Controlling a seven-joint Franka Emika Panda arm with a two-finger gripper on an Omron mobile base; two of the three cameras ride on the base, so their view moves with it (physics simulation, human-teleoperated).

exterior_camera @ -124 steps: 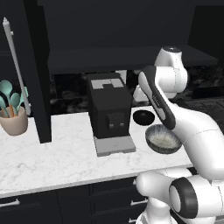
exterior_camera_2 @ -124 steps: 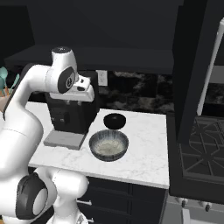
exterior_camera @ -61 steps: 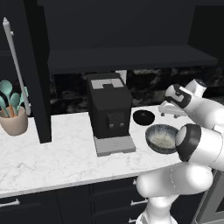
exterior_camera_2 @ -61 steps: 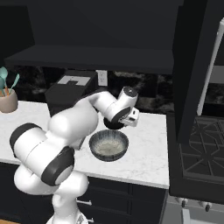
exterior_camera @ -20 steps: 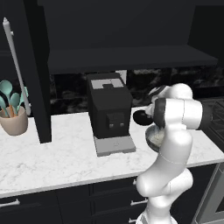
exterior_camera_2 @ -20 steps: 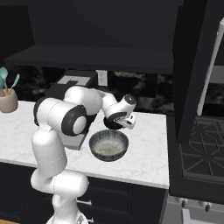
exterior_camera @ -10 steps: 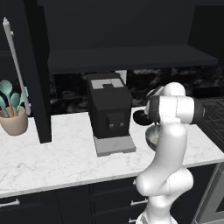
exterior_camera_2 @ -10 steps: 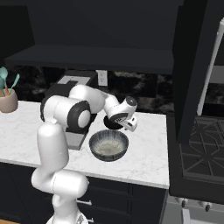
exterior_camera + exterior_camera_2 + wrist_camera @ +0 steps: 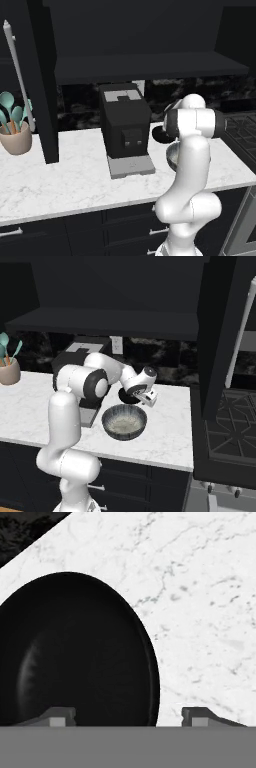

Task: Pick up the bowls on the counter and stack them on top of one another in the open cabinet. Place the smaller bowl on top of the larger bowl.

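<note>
Claw [image 9: 128, 714]: spread, one fingertip over the black bowl's hollow, the other outside its rim.
Black bowl [image 9: 75, 652]: on the counter [image 9: 200, 612], right beneath.
Grey bowl [image 9: 124, 421]: just beside, nearer the counter's front edge.

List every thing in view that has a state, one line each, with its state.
smaller bowl: upright on the counter, its rim between the open fingers, not lifted.
larger bowl: upright on the counter, empty.
gripper: open, straddling the smaller bowl's rim.
open cabinet: open, shelf bare.
utensil cup: upright, holding utensils.
</note>
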